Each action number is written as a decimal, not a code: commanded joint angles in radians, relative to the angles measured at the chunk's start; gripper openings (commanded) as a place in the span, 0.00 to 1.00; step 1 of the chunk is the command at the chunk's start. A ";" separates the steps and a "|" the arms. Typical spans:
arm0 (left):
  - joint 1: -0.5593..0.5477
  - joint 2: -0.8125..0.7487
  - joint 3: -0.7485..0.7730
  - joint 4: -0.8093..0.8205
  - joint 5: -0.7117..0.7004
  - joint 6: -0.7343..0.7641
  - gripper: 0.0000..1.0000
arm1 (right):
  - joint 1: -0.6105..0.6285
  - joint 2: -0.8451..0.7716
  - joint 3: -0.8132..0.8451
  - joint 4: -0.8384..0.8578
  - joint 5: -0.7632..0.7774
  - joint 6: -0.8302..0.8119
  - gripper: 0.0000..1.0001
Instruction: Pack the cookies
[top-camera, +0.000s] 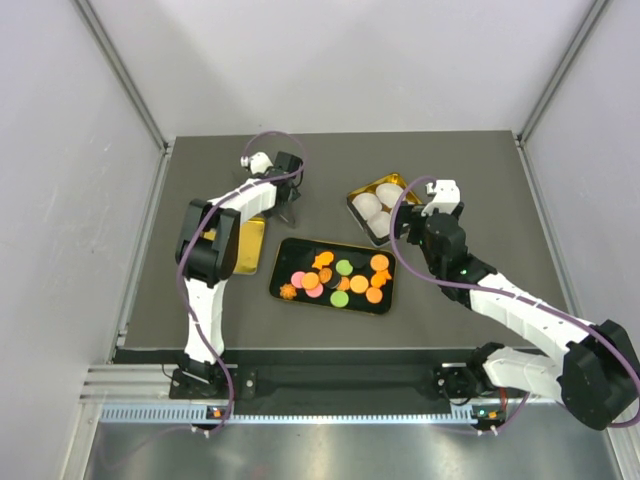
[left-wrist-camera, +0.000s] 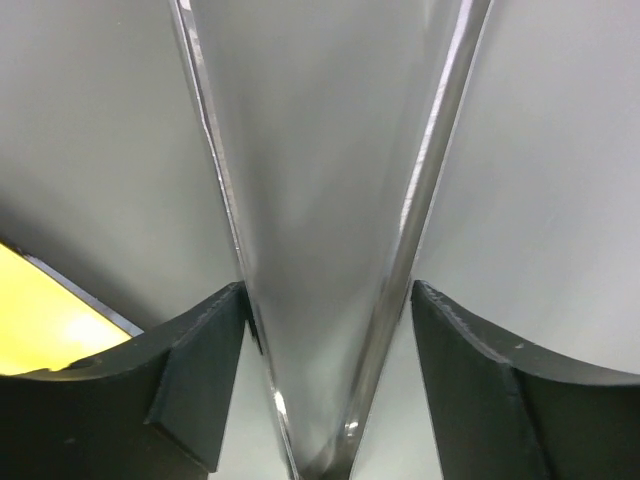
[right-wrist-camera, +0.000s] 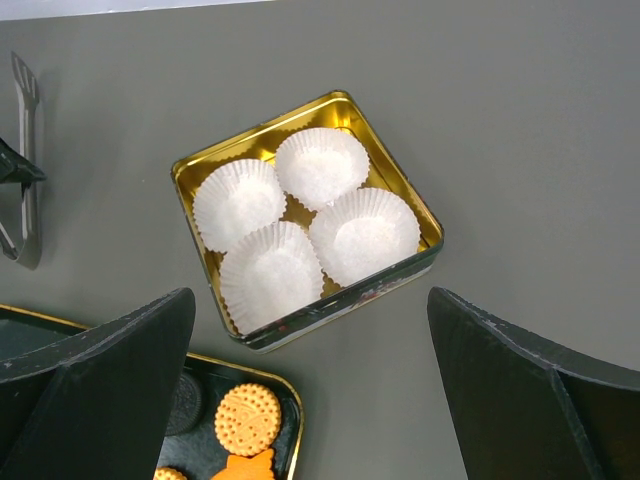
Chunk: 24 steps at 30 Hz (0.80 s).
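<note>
The cookies (top-camera: 340, 275), orange, pink and green, lie on a black tray (top-camera: 330, 243) in the middle of the table (top-camera: 470, 170), just beside a gold tin (right-wrist-camera: 190, 170) that holds four white paper cups (right-wrist-camera: 320, 165). The left gripper (left-wrist-camera: 330, 300) is near the table's far side and seems clenched on metal tongs (left-wrist-camera: 320, 200), a finger against each arm, though that close view is blurred. The right gripper (right-wrist-camera: 310, 330) hangs released, fingers wide apart, above the tin's near edge.

no readable text, labels, numbers or signs anywhere
</note>
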 joint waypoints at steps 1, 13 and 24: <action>0.006 0.042 0.016 -0.043 0.020 -0.011 0.70 | -0.007 -0.020 0.051 0.006 -0.005 0.005 1.00; 0.010 0.063 0.023 -0.001 0.051 0.136 0.59 | -0.007 -0.007 0.053 0.004 -0.010 0.000 1.00; 0.010 -0.094 0.090 -0.063 0.019 0.399 0.51 | -0.007 -0.001 0.059 -0.006 -0.010 -0.002 1.00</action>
